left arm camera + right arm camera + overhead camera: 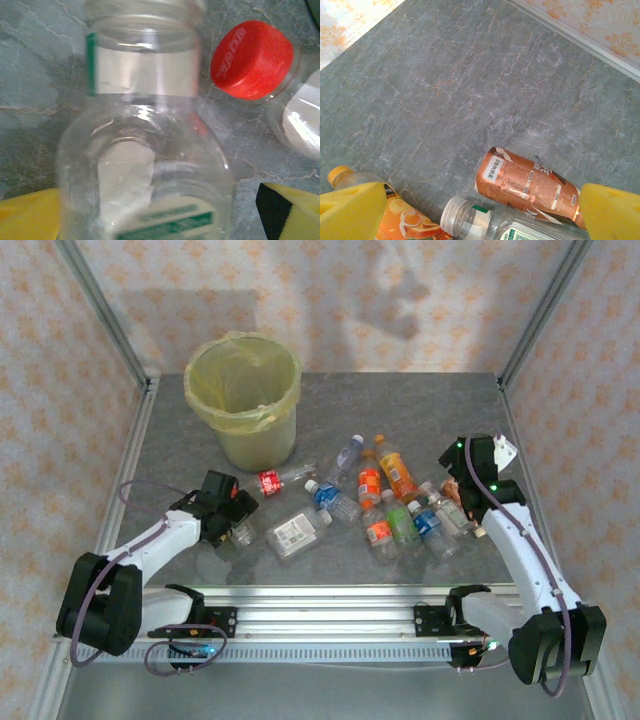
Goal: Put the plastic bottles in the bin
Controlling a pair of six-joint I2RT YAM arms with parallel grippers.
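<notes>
Grey worktop (420, 410), veined like stone — walls (330, 290) cream with an orange floral print. The bin (255, 445) is pale yellow-green, its liner (215, 390) translucent yellow. One clear bottle (145, 140) wears a green-and-white label; the neighbouring cap (251, 59) — bright red.

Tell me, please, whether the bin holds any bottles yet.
Apparently empty: inside the bin just its yellow liner is visible, and the bottles lie on the table.

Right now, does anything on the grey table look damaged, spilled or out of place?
One thing stands out: the clear plastic bottle with the copper-brown label, lying on its side in the right wrist view, looks crushed, and its label is ragged at one end. I see no spilled liquid on the grey table.
</notes>
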